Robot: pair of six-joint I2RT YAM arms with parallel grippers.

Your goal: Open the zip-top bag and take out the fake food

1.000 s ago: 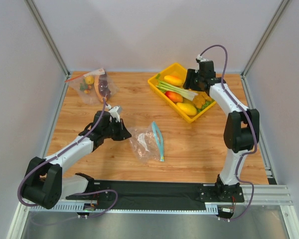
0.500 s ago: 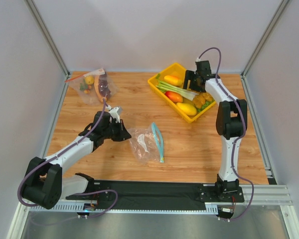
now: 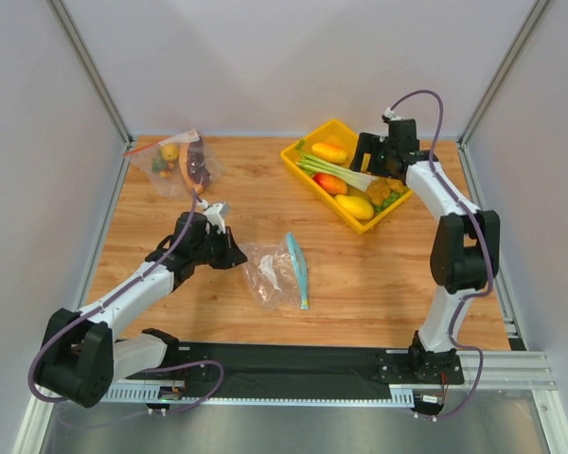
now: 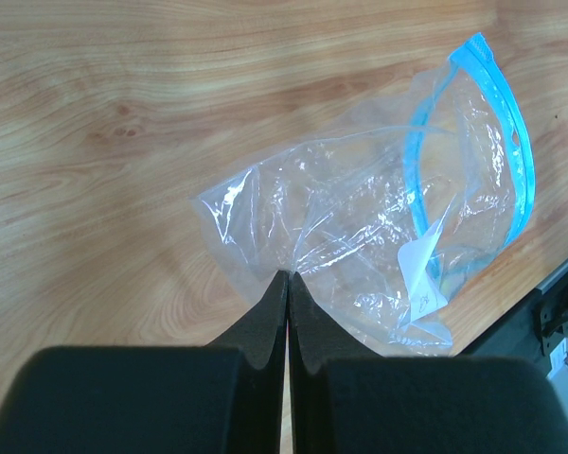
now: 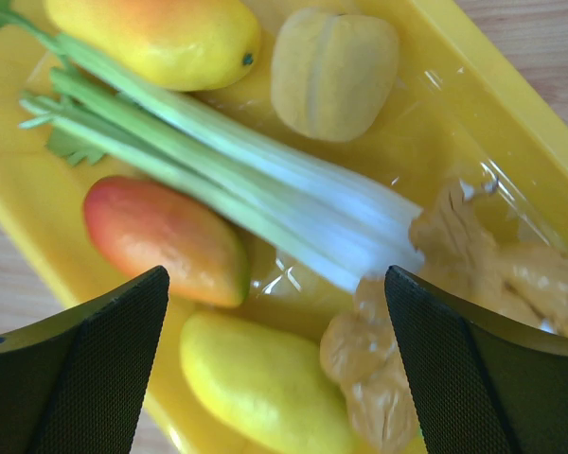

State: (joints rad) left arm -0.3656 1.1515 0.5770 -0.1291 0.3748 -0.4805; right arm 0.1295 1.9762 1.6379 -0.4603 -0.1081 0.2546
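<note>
Right arm repositioned over the yellow tray [image 3: 301, 168]; left arm low at the zip-top bag [image 3: 279, 272].
Against the frame 1 second earlier, you see the right wrist shifted slightly to the right and its fingers spread wider. The right gripper [image 5: 275, 279] hangs above the fake food [image 5: 166, 236] and the leek [image 5: 237, 165] in the tray, fingers wide apart and holding nothing. The left gripper [image 4: 286, 279] reaches low over the worktop [image 3: 379, 274], its fingers pressed together on the closed end of the bag, which lies flat and looks empty.
</note>
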